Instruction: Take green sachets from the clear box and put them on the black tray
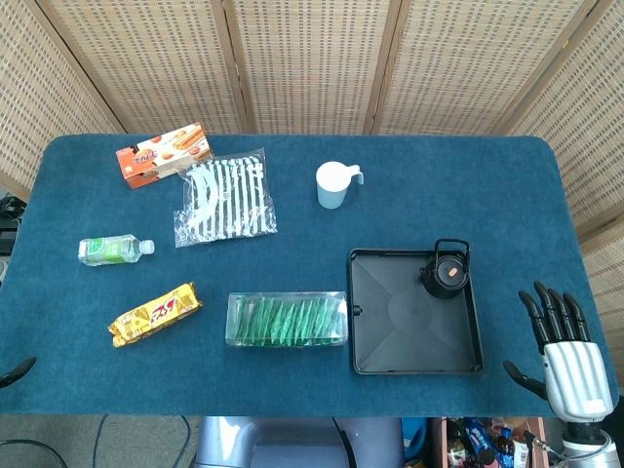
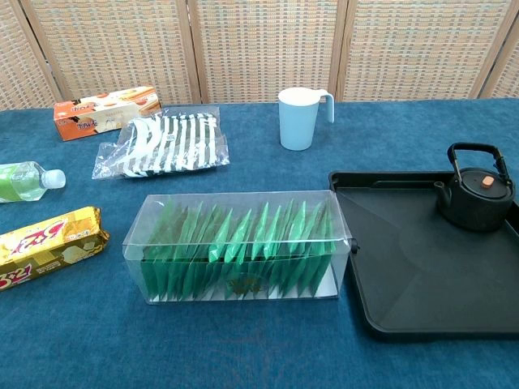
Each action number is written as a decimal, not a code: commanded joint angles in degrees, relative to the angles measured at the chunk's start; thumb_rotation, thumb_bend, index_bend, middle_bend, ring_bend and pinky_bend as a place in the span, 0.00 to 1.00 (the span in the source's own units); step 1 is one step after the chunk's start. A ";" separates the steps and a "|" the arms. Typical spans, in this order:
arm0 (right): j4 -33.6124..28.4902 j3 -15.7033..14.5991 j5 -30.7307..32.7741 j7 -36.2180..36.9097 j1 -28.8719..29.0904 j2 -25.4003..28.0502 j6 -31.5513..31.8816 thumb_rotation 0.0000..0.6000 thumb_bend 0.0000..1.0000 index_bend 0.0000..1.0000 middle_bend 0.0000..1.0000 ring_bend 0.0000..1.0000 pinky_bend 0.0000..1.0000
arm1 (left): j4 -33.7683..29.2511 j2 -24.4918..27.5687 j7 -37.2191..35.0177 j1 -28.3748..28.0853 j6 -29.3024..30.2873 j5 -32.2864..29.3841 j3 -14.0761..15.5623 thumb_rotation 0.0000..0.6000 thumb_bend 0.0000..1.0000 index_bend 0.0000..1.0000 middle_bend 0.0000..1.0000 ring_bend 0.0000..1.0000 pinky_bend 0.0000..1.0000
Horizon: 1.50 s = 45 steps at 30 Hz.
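1. We see the clear box (image 1: 287, 319) near the front edge of the table (image 1: 292, 244), about mid-width, full of green sachets (image 2: 243, 243) standing upright in a row.
2. The box's long axis runs left-right, parallel to the front edge; its right end sits just beside the left rim of the black tray (image 1: 375, 336), maybe touching, we can't tell.
3. The tray sits toward the front right of the table; a small black kettle (image 1: 447, 270) stands in its back right corner, and no sachets lie on it yet.
4. The right hand (image 1: 564, 356) hangs off the table's front right corner, fingers spread and pointing forward, holding nothing.
5. The box lies to the left of that hand, with the tray between them, so our judgement is that the right hand is the nearer one and must reach across the tray.
6. Left hand: only a dark tip (image 1: 15, 370) shows at the head view's left edge near the front left corner, so we cannot tell its state.
7. Neither hand shows in the chest view, and the tray's right side is cut off there.
8. We can't tell whether the box top is open or lidded.
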 commanded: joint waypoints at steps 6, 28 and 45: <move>-0.05 -0.29 0.09 -0.30 0.19 -0.01 -0.80 1.00 0.00 0.00 0.00 0.00 0.00 | 0.00 -0.09 0.29 -0.02 -0.20 0.03 0.01 1.00 0.10 0.00 0.00 0.00 0.00; -7.20 9.94 10.86 -1.20 32.42 -4.32 -43.08 1.00 0.00 0.09 0.00 0.00 0.00 | 0.29 -2.32 4.23 -2.09 -3.31 -4.69 -2.69 1.00 0.10 0.00 0.00 0.00 0.00; 0.05 12.48 32.64 -17.39 48.55 -21.80 -48.14 1.00 0.10 0.15 0.00 0.00 0.00 | 0.31 -2.79 5.73 -3.45 -6.47 -7.91 -3.49 1.00 0.10 0.00 0.00 0.00 0.00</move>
